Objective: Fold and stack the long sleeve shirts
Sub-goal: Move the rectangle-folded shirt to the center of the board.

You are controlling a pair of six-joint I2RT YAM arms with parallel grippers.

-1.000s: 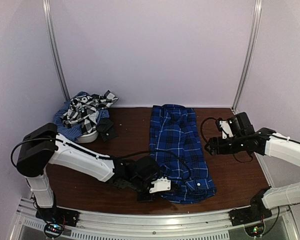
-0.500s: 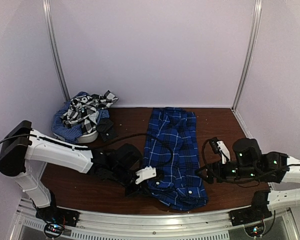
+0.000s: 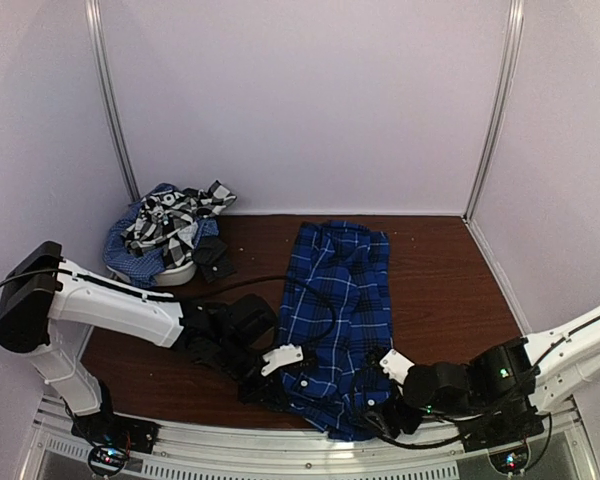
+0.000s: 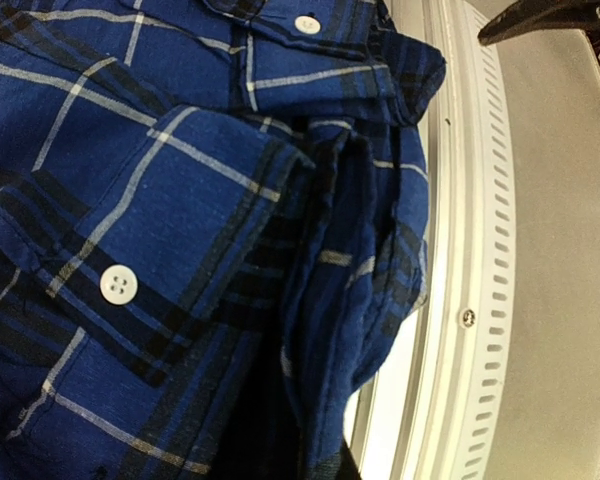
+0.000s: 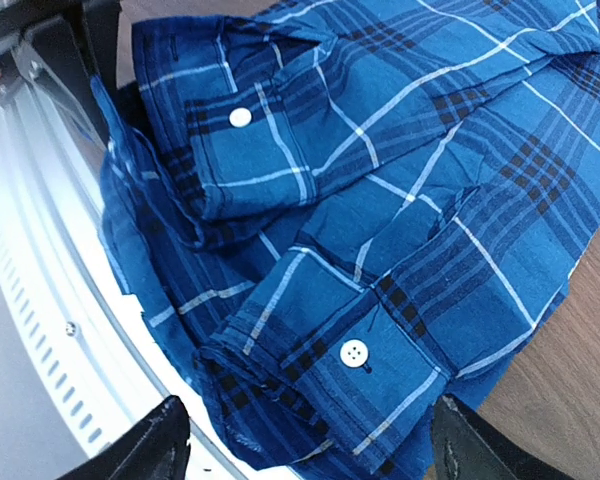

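Observation:
The royal-blue plaid shirt (image 3: 336,300) lies as a long folded strip down the middle of the table, its near end hanging over the front rail. My left gripper (image 3: 280,385) is at the strip's near-left edge, shut on a bunched fold of the cloth (image 4: 330,330) that runs down into the jaws. Low at the near-right corner, my right gripper (image 3: 382,416) stands open. In the right wrist view its two dark fingertips (image 5: 155,448) are wide apart, and a buttoned cuff (image 5: 353,352) lies between them, untouched. Other long sleeve shirts sit in a pile (image 3: 165,228) at the back left.
The pile has a black-and-white plaid shirt on top of a pale-blue check one, with a small dark object (image 3: 213,260) beside it. A ribbed aluminium rail (image 3: 230,445) runs along the front edge under the shirt's overhang. Walls enclose the back and both sides.
My left gripper has shut on the shirt's near edge and drawn it leftward and toward the rail. The right arm has swung from mid-right down to the shirt's near-right corner.

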